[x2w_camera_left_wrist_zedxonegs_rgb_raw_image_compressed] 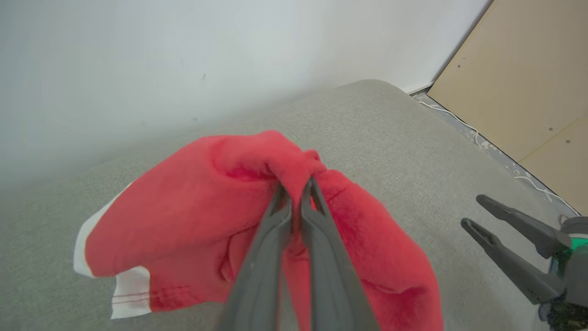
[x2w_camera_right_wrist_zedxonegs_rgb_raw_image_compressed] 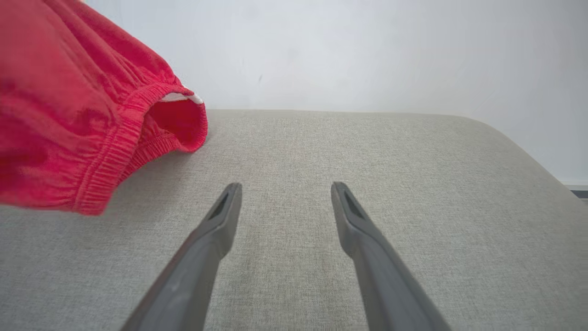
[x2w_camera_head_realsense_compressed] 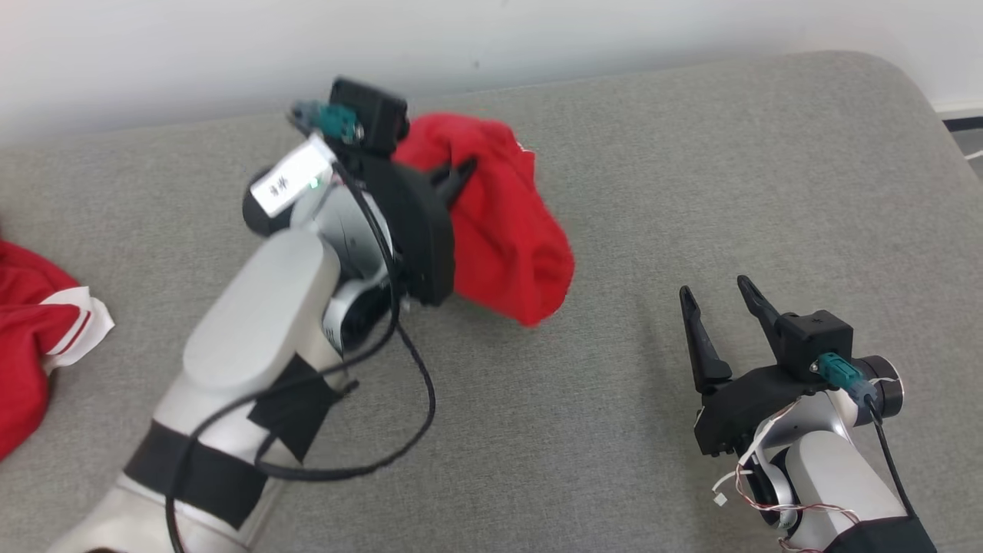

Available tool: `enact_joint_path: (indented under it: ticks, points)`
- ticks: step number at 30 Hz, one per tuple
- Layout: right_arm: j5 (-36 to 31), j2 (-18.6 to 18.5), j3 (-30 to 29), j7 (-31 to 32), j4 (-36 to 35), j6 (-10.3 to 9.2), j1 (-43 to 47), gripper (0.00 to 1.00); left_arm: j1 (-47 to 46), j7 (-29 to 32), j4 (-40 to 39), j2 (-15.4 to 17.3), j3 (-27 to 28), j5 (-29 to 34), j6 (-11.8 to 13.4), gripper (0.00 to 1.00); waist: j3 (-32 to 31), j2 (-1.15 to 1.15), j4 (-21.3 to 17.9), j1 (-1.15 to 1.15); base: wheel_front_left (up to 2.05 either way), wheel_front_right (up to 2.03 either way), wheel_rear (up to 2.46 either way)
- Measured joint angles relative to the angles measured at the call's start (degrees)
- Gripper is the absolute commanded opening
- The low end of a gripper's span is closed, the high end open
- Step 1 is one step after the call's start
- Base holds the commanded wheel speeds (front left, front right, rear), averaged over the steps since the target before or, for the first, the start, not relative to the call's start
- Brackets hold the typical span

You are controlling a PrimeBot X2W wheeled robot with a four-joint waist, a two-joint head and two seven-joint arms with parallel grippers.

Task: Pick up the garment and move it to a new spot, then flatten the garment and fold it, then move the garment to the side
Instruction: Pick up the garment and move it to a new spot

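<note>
The garment [x2w_camera_head_realsense_compressed: 507, 230] is red with white trim and an elastic waistband [x2w_camera_right_wrist_zedxonegs_rgb_raw_image_compressed: 138, 133]. It hangs bunched above the grey cushioned surface [x2w_camera_head_realsense_compressed: 653, 177], near its far middle. My left gripper [x2w_camera_head_realsense_compressed: 461, 175] is shut on a fold of it; in the left wrist view the two fingers pinch the red cloth [x2w_camera_left_wrist_zedxonegs_rgb_raw_image_compressed: 183, 216] at the gripper's tip [x2w_camera_left_wrist_zedxonegs_rgb_raw_image_compressed: 296, 184]. My right gripper [x2w_camera_head_realsense_compressed: 722, 296] stands open and empty at the near right, low over the surface, clear of the garment. The right wrist view shows its spread fingers [x2w_camera_right_wrist_zedxonegs_rgb_raw_image_compressed: 285, 188] with bare fabric between them.
Another red cloth with white stripes [x2w_camera_head_realsense_compressed: 38, 330] lies at the left edge. A pale wall [x2w_camera_head_realsense_compressed: 230, 46] runs along the far side. The surface's rounded corner [x2w_camera_head_realsense_compressed: 906, 84] is at the far right, with floor and a wooden panel [x2w_camera_left_wrist_zedxonegs_rgb_raw_image_compressed: 528, 78] beyond.
</note>
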Motion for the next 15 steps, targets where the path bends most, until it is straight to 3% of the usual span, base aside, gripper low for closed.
enact_joint_path:
  ticks: [15]
  points:
    - [0.4,-0.2,-1.3,-1.2,0.6,-0.33,0.1,1.0,9.1,-4.0,3.8,-1.3,-5.4,-2.2,0.0,0.0,0.6,0.0,-0.8,0.0,0.0,0.0,0.0]
